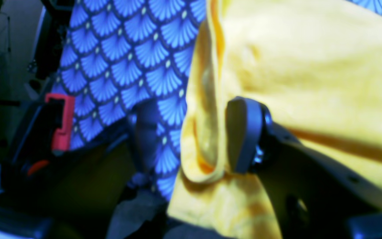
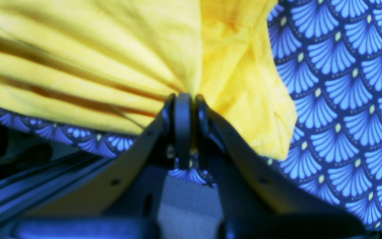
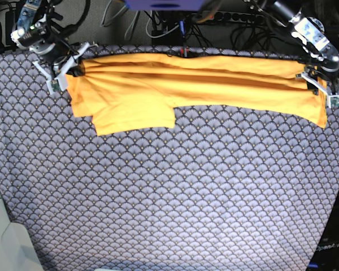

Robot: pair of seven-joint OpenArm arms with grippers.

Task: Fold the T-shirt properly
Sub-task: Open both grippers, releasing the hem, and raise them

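Soft, light, limp T-shirt (image 3: pixel 198 84); sags between grippers. Right fingers (image 2: pixel 183 99) clamped on cloth; left fingers (image 1: pixel 244 136) half open at hem. Best held at corners.

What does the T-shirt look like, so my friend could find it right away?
Look at the big blue-grey scallop-patterned cloth covering the table. Along its far edge, the T-shirt is stretched in a long band between the right gripper and the left gripper. It is the only plain yellow-orange thing there, with one sleeve hanging toward the camera.

right gripper (image 2: pixel 183 99) clamped shut; left gripper (image 1: pixel 217 139) half open.
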